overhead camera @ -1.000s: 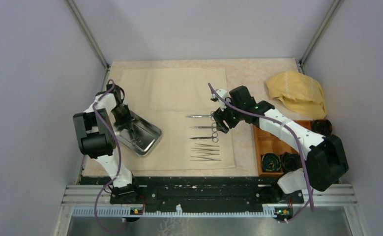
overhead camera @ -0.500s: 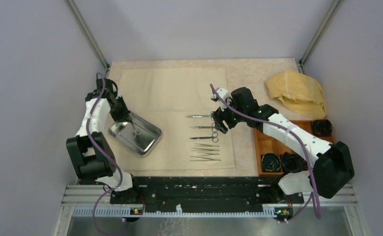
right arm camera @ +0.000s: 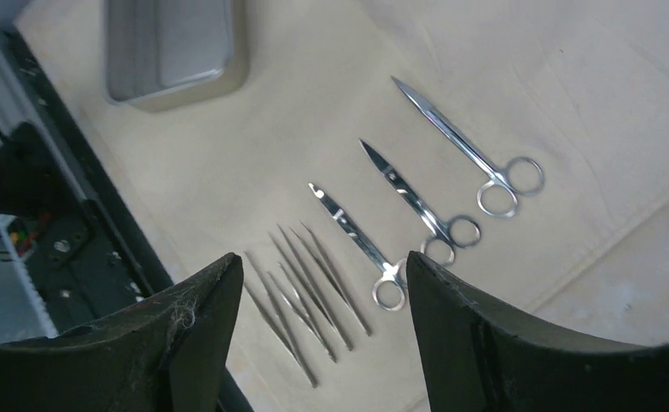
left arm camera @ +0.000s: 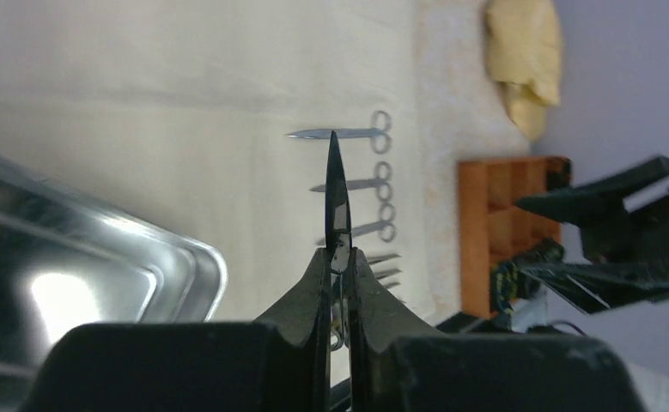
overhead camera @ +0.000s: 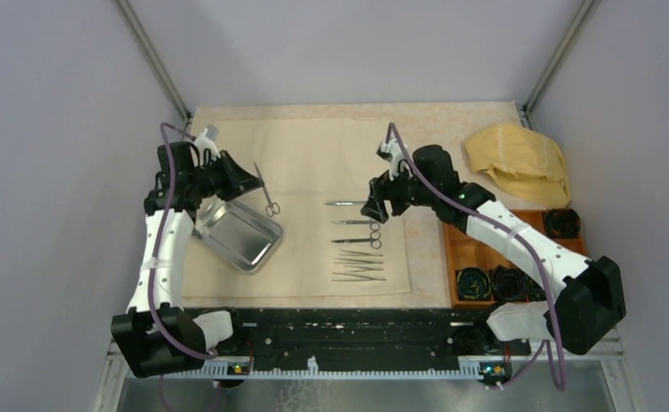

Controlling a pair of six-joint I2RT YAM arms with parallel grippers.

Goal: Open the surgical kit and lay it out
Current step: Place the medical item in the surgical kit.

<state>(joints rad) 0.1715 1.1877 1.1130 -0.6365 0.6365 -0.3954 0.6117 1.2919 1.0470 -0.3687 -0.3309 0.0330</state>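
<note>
The pale cream cloth sheet (overhead camera: 305, 154) lies spread on the table. On it lies the steel tray (overhead camera: 238, 236), which shows nothing inside. My left gripper (overhead camera: 253, 182) hovers above the tray's far corner, shut on a pair of slim steel scissors (overhead camera: 270, 203). In the left wrist view the held scissors' blade (left arm camera: 337, 189) sticks out past the closed left gripper (left arm camera: 339, 262). Three more scissors (right arm camera: 412, 202) and several tweezers (right arm camera: 301, 292) lie in a row on the sheet. My right gripper (right arm camera: 322, 257) hangs open and empty above them, near the scissors' handles (overhead camera: 374, 222).
A mustard-yellow cloth (overhead camera: 519, 161) is bunched at the back right. An orange compartment box (overhead camera: 472, 245) with black coils (overhead camera: 494, 281) sits at the right, beside the sheet's edge. Metal frame posts stand at both back corners.
My left arm has lifted the scissors out of the tray and swung them up and to the right. My right gripper has risen off the laid-out scissors and opened a little wider.
</note>
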